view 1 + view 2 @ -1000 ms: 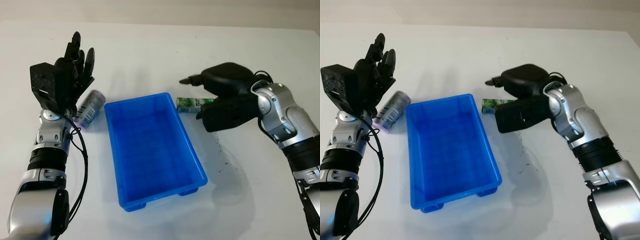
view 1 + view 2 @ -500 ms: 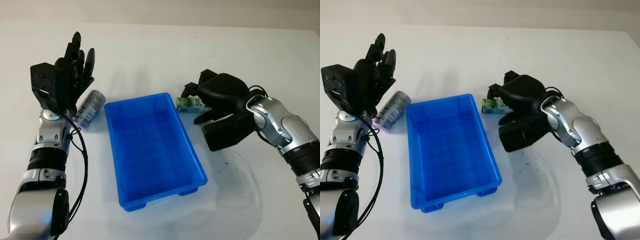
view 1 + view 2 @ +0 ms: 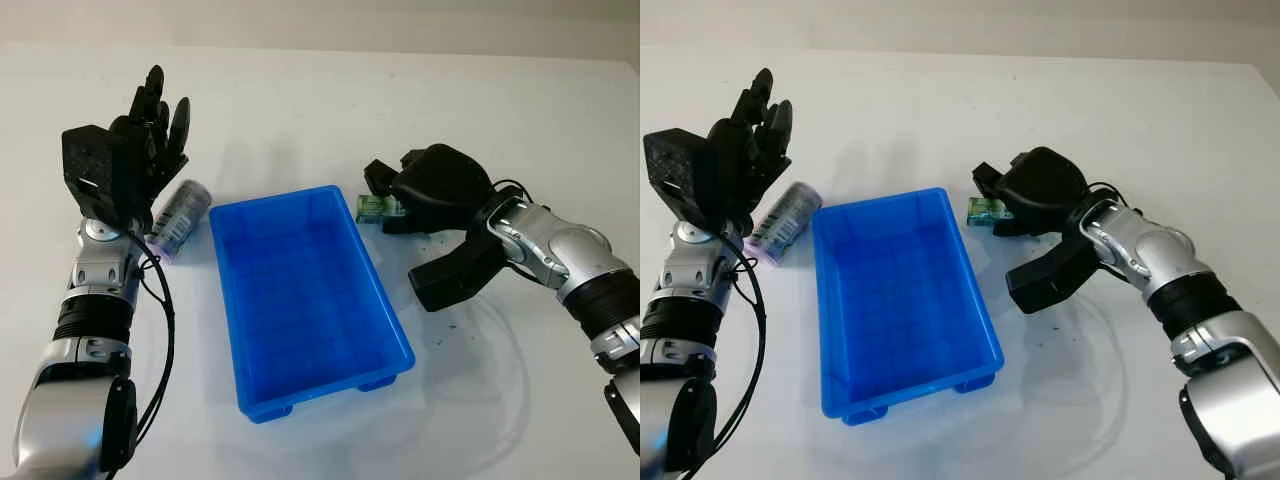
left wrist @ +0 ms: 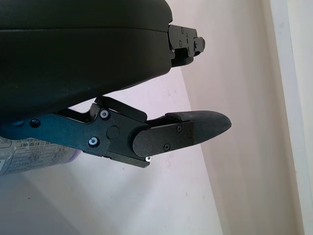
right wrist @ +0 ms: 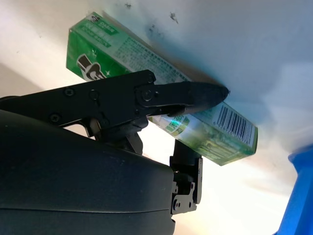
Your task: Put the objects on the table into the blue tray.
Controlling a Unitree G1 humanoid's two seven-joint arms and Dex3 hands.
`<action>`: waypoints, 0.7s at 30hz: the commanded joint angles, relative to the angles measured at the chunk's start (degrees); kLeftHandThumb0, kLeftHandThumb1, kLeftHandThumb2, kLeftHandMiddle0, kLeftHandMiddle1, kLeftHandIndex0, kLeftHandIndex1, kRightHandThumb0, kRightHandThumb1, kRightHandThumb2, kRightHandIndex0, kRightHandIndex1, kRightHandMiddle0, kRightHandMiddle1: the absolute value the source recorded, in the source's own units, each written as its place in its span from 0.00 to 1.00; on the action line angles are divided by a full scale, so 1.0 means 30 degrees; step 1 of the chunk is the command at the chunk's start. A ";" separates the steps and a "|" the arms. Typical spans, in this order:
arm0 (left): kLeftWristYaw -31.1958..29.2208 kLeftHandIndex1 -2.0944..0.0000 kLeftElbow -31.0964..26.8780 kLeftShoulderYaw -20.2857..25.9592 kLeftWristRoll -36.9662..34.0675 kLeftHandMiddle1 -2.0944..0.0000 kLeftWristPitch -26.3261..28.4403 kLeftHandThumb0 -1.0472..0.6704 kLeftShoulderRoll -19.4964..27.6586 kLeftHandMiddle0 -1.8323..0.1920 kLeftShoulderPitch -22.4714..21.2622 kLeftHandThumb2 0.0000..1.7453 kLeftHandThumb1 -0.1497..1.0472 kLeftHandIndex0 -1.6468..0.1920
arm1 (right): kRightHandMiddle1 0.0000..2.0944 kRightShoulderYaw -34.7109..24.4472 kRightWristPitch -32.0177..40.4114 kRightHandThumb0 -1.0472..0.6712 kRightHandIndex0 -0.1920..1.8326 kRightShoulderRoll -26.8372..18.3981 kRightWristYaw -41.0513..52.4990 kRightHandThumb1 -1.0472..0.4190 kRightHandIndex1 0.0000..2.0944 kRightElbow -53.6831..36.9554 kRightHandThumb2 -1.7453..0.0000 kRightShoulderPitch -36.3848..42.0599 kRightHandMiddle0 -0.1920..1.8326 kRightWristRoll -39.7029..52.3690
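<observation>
Since earlier frames: right hand (image 3: 415, 190) has dropped from above onto green box (image 3: 376, 207), fingers now curled over it; box unmoved on table. Left hand (image 3: 135, 150) unchanged, raised at 10 o'clock, holding nothing, uncurled. Blue tray (image 3: 305, 295) centre, nothing inside. Green box just off tray's 1 o'clock corner, narrow gap to rim. Grey-purple can (image 3: 178, 218) lies on side beside tray's 10 o'clock corner, below left hand. White table (image 3: 300, 90); open room at 12 and 5 o'clock.

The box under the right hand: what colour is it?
Green box, with white print and a barcode; the right wrist view shows it best, right hand over it.
</observation>
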 commanded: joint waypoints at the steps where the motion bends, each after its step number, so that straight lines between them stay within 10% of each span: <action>1: 0.0050 0.97 -0.0066 -0.0060 0.0020 0.97 -0.0034 0.22 0.0161 0.92 -0.0301 0.32 1.00 0.91 | 1.00 -0.0416 -0.0218 0.37 0.50 -0.0159 0.0001 0.00 1.00 0.0456 0.85 -0.0417 0.28 0.0660; 10: -0.0073 0.97 -0.0126 -0.0064 -0.0052 0.98 -0.0005 0.23 0.0224 0.92 -0.0205 0.32 1.00 0.91 | 1.00 -0.2137 -0.0279 0.41 0.40 0.0258 -0.1064 0.00 1.00 0.0831 0.94 -0.1479 0.27 0.3193; 21: 0.0031 0.97 -0.0286 -0.0085 -0.0094 0.97 0.0204 0.23 0.0186 0.92 -0.0183 0.32 1.00 0.91 | 1.00 -0.4337 -0.0426 0.40 0.51 0.1389 -0.0826 0.00 1.00 -0.2298 0.94 -0.1213 0.38 0.6645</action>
